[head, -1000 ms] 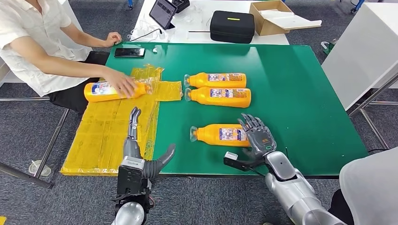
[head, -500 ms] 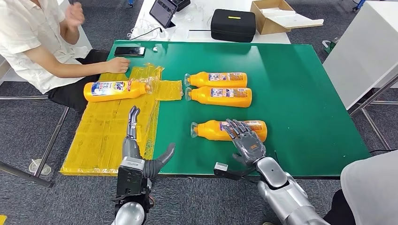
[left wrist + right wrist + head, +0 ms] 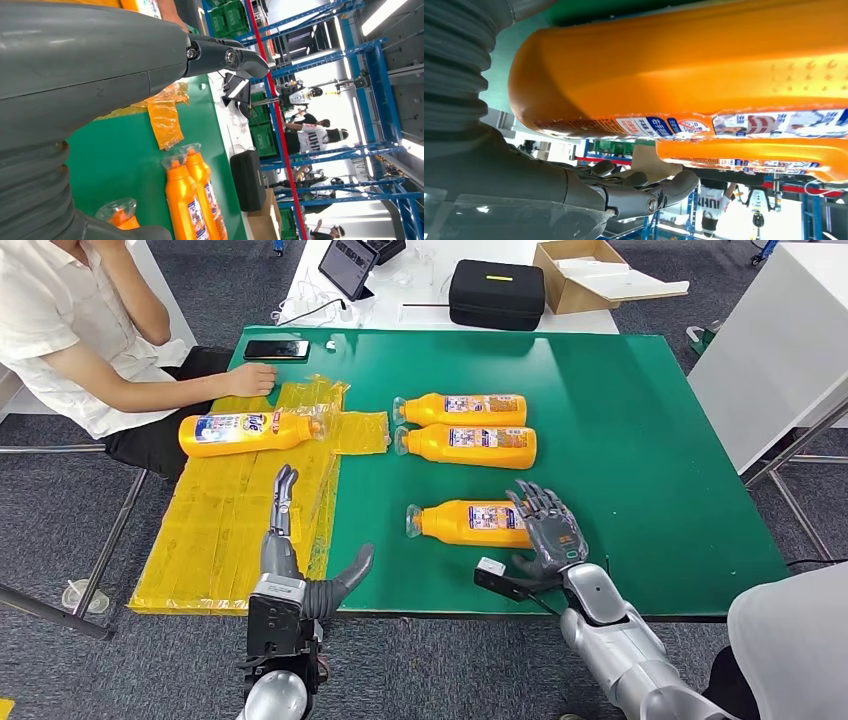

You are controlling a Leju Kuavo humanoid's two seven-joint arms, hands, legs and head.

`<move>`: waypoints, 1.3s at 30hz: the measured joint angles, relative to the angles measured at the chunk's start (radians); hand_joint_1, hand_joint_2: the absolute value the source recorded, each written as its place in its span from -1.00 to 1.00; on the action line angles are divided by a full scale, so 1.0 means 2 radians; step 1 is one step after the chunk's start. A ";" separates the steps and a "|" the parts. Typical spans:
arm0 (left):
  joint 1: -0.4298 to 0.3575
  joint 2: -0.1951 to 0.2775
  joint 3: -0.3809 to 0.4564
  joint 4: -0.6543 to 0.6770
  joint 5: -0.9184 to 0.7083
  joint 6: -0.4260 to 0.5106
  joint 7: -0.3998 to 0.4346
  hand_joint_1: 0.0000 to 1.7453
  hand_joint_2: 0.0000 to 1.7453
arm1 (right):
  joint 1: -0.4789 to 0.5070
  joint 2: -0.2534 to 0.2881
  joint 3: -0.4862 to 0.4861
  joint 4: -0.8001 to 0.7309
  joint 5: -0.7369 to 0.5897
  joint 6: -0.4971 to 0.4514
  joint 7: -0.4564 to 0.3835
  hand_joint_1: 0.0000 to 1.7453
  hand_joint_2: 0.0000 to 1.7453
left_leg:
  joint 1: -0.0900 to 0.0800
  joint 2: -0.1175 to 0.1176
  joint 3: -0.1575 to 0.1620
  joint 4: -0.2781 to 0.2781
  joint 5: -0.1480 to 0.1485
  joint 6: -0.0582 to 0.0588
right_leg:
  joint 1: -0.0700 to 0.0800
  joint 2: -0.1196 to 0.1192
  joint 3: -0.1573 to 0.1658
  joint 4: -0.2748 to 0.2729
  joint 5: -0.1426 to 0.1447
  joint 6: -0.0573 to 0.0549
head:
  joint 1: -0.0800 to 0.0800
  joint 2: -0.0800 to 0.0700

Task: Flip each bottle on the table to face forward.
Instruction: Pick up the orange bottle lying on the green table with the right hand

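Observation:
Several orange bottles lie on their sides on the green table [image 3: 640, 440]. The nearest bottle [image 3: 465, 523] shows its label; my right hand [image 3: 548, 525] stands at its base end with fingers spread, gripping nothing. In the right wrist view that bottle [image 3: 684, 65] runs close along my right hand [image 3: 574, 195]. Two more bottles [image 3: 462, 410] [image 3: 468, 446] lie side by side farther back, also the pair of bottles [image 3: 192, 200] in the left wrist view. A fourth bottle [image 3: 245, 430] rests on the yellow plastic sheet [image 3: 230, 520]. My left hand [image 3: 290, 540] hovers open over that sheet.
A person sits at the far left with one hand [image 3: 250, 378] on the table near a black phone [image 3: 276, 349]. A white table behind holds a black case [image 3: 494, 295], a tablet [image 3: 348, 267] and a cardboard box [image 3: 580, 275]. Another person's grey sleeve [image 3: 790, 640] is at the near right.
The person let go of the bottle on the yellow sheet and drew that hand back. My right hand swung left over the nearest bottle, then returned to its base end.

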 joint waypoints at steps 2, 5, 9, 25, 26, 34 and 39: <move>0.000 0.000 -0.001 -0.002 0.000 0.000 0.000 -1.00 1.00 | -0.002 0.002 -0.001 0.004 0.004 0.000 0.003 -1.00 1.00 | 0.000 0.000 0.000 0.000 0.000 0.000 | 0.000 0.000 0.000 0.000 0.000 0.000 | 0.000 0.000; 0.000 0.000 -0.002 -0.004 0.000 0.000 0.000 -1.00 1.00 | -0.005 0.004 -0.001 0.009 0.006 0.000 0.006 -1.00 1.00 | 0.000 0.000 0.000 0.000 0.000 0.000 | 0.000 0.000 0.000 0.000 0.000 0.000 | 0.000 0.000; 0.000 0.000 -0.002 -0.006 0.000 0.000 0.000 -1.00 1.00 | -0.009 0.006 -0.003 0.015 0.006 0.001 0.007 -1.00 1.00 | 0.000 0.000 0.000 0.000 0.000 0.000 | 0.000 0.000 0.000 0.000 0.000 0.000 | 0.000 0.000; -0.006 0.002 -0.002 -0.006 0.038 -0.020 -0.008 -1.00 1.00 | -0.057 0.012 -0.041 0.087 -0.040 0.087 -0.015 0.96 1.00 | 0.000 0.000 0.002 0.000 0.000 0.000 | 0.000 0.000 0.002 0.000 0.000 0.000 | 0.000 0.000; -0.007 0.002 -0.002 -0.006 0.040 -0.021 -0.008 -1.00 1.00 | -0.060 0.012 -0.041 0.091 -0.040 0.090 -0.015 0.97 1.00 | 0.000 0.000 0.003 0.000 0.000 0.000 | 0.000 0.000 0.002 0.000 0.000 0.000 | 0.000 0.000; -0.008 0.004 -0.002 -0.005 0.043 -0.022 -0.008 -1.00 1.00 | -0.074 0.014 -0.045 0.111 -0.046 0.099 -0.022 1.00 1.00 | 0.000 0.000 0.003 0.000 0.000 0.000 | 0.000 0.000 0.003 0.000 0.000 0.000 | 0.000 0.000; -0.010 0.004 -0.002 -0.003 0.050 -0.026 -0.010 -1.00 1.00 | -0.073 0.015 -0.053 0.119 -0.067 0.114 -0.051 1.00 1.00 | 0.000 0.000 0.004 0.000 0.000 0.000 | 0.000 0.000 0.003 0.000 0.000 0.000 | 0.000 0.000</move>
